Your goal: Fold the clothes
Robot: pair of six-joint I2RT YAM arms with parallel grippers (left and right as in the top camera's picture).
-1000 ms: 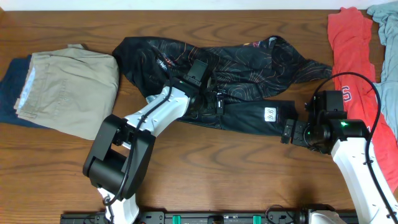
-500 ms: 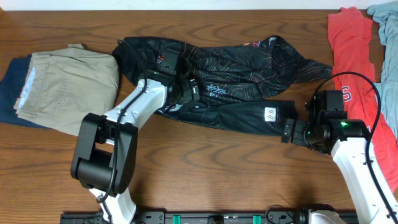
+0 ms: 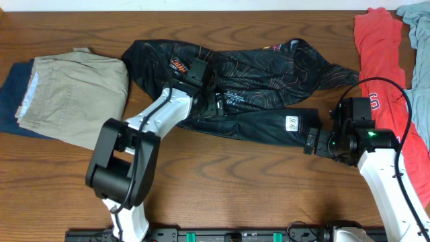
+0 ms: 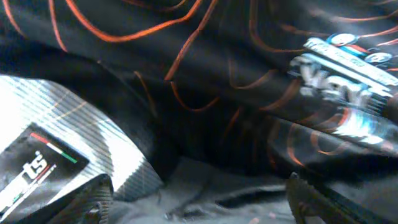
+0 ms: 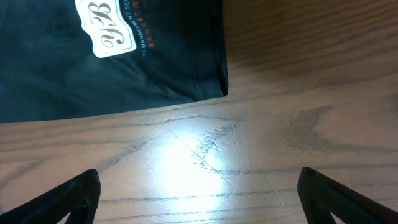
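The left gripper (image 4: pixel 202 196) is hovering, jaws spread, over the black jersey (image 3: pixel 269 74), the right gripper (image 5: pixel 199 196) hanging released above the table (image 5: pixel 280 124).

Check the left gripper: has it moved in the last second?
Yes. The left gripper shifted left over the jersey, ending nearer the folded khaki trousers.

Table (image 3: pixel 222 191): under everything.
Jersey (image 3: pixel 269 74): spread out across the middle, toward the far side.
Folded trousers (image 3: pixel 74 94): left of the jersey, touching it.
Folded cloth (image 3: pixel 10 101): under the trousers, sticking out on their left.
Shirt (image 3: pixel 379 67): right of the jersey, near the table's right edge.
Corner cloth (image 3: pixel 416 27): far right corner, just beside the shirt.
Left gripper (image 3: pixel 216 102): over the jersey's middle.
Right gripper (image 3: pixel 312 142): over bare table, just beside the jersey's near right corner.
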